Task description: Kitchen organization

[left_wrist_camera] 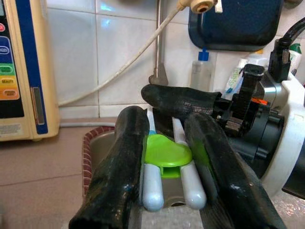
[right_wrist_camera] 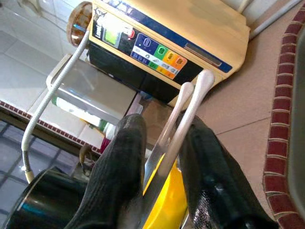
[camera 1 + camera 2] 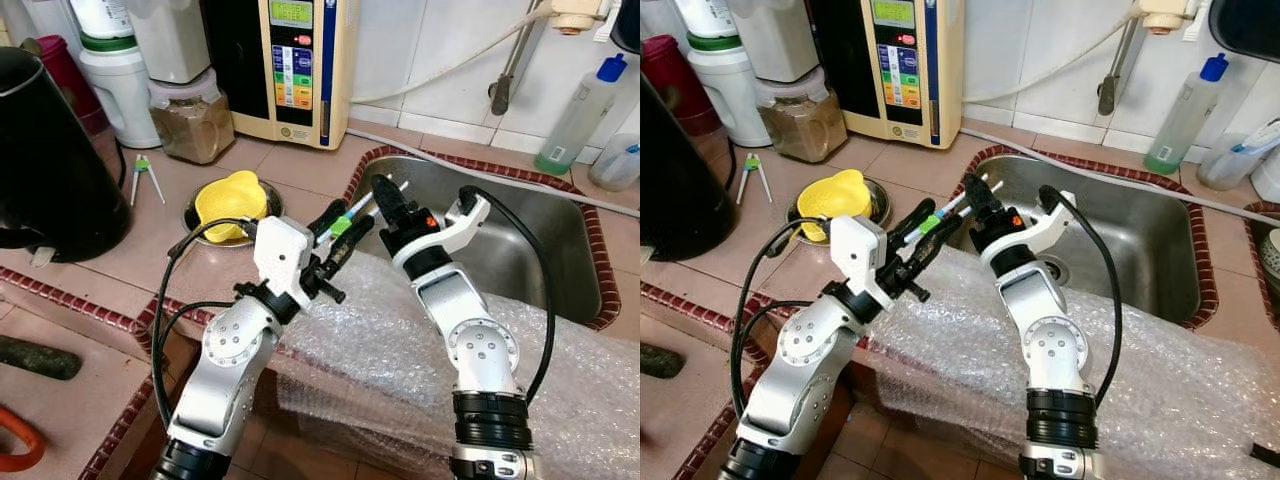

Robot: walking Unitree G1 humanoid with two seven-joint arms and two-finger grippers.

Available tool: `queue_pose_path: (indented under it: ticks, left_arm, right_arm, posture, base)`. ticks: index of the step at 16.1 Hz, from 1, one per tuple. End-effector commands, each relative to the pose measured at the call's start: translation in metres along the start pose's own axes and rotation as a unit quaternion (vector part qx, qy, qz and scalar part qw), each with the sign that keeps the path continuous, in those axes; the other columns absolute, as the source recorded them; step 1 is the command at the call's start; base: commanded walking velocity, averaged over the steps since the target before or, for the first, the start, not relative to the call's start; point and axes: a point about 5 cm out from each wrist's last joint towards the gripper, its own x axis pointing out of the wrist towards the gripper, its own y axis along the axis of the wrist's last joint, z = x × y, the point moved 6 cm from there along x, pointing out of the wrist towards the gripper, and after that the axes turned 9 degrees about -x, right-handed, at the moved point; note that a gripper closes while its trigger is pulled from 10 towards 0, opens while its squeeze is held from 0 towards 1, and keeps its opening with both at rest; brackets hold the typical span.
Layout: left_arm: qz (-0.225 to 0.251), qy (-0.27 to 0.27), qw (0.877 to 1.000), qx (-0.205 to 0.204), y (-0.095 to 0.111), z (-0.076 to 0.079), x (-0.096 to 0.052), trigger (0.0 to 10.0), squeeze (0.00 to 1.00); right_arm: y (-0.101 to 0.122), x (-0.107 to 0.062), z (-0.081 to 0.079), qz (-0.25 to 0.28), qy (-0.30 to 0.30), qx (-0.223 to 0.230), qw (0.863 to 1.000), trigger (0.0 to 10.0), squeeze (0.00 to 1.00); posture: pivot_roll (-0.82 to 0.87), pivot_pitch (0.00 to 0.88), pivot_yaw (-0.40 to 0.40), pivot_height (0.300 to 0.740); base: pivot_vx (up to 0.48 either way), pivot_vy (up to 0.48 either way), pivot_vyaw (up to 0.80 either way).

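Observation:
A pair of white training chopsticks joined by a green clip is held above the sink's near left corner. My left gripper is shut on the chopsticks at the clip end, one black finger on each side. My right gripper is shut on the same chopsticks farther along, toward their thin ends, which stick out past its fingers. The two grippers face each other, nearly touching.
Bubble wrap covers the counter's front under both arms. The steel sink lies to the right. A yellow piece in a steel bowl, a second chopstick pair, a black kettle, a storage jar of brown powder and a cream appliance stand left and behind.

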Motion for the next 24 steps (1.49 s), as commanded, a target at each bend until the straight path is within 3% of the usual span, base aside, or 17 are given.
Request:
queue_pose_path:
  ticks: [1, 8, 9, 10, 11, 13, 14, 18, 20, 22, 24]
  left_arm:
    - [0.006, -0.015, 1.000, 0.009, 0.005, 0.005, 0.002, 0.0, 0.00]
    - [0.006, -0.007, 1.000, 0.017, 0.006, -0.001, 0.002, 0.0, 0.00]
    - [0.005, -0.007, 1.000, 0.020, 0.006, -0.001, 0.002, 1.1, 0.00]
    - [0.004, -0.003, 1.000, 0.022, 0.006, -0.002, 0.002, 4.5, 0.00]
    - [0.002, 0.001, 1.000, 0.029, 0.005, -0.004, 0.002, 10.0, 0.00]
    - [-0.002, 0.011, 0.999, 0.032, 0.004, -0.009, 0.002, 10.0, 0.00]
    - [-0.006, 0.020, 1.000, 0.021, 0.002, -0.013, 0.002, 10.0, 1.00]
    - [-0.024, 0.039, 0.999, 0.013, -0.002, -0.028, 0.001, 10.0, 1.00]
    - [-0.052, 0.043, 0.998, 0.011, -0.007, -0.036, 0.001, 10.0, 1.00]
    - [-0.103, 0.024, 0.993, 0.045, -0.016, -0.047, -0.009, 10.0, 1.00]
    - [-0.139, -0.003, 0.989, 0.044, -0.026, -0.048, -0.019, 10.0, 1.00]
  right_arm:
    - [-0.009, 0.015, -0.028, 0.003, 0.034, 0.029, 0.999, 0.0, 0.00]
    - [-0.003, 0.014, -0.022, 0.015, 0.022, 0.032, 0.999, 0.0, 0.00]
    - [-0.001, 0.014, -0.022, 0.018, 0.021, 0.032, 0.999, 0.0, 0.00]
    - [0.000, 0.014, -0.022, 0.020, 0.021, 0.031, 0.999, 0.0, 0.00]
    - [0.002, 0.015, -0.021, 0.023, 0.020, 0.030, 0.999, 0.0, 0.00]
    - [0.006, 0.016, -0.020, 0.029, 0.016, 0.027, 0.999, 0.0, 0.00]
    - [0.011, 0.016, -0.018, 0.036, 0.011, 0.021, 0.999, 0.0, 0.00]
    - [0.039, 0.017, 0.002, 0.080, -0.042, -0.014, 0.996, 0.0, 0.00]
    - [0.057, 0.016, 0.016, 0.099, -0.074, -0.057, 0.991, 0.0, 0.00]
    - [0.081, 0.011, 0.040, 0.088, -0.112, -0.215, 0.966, 0.0, 0.00]
    - [0.096, 0.005, 0.061, 0.069, -0.136, -0.307, 0.939, 0.0, 0.00]
  posture:
    - [0.05, 0.076, -0.008, 0.740]
    - [0.05, 0.067, -0.006, 0.740]
    - [0.05, 0.066, -0.005, 0.740]
    - [0.05, 0.066, -0.005, 0.740]
    - [0.05, 0.065, -0.004, 0.740]
    - [0.06, 0.067, -0.002, 0.740]
    - [0.05, 0.067, -0.001, 0.740]
    - [0.06, 0.071, 0.004, 0.740]
    - [0.06, 0.073, 0.006, 0.740]
    - [0.06, 0.083, 0.012, 0.740]
    - [0.06, 0.090, 0.021, 0.740]
  base:
    - [0.000, 0.000, 0.00]
    - [0.000, 0.000, 0.00]
    - [0.000, 0.000, 0.00]
    - [0.000, 0.000, 0.00]
    - [0.000, 0.000, 0.00]
    - [0.000, 0.000, 0.00]
    - [0.000, 0.000, 0.00]
    - [0.000, 0.000, 0.00]
    - [0.000, 0.000, 0.00]
    - [0.000, 0.000, 0.00]
    - [0.000, 0.000, 0.00]
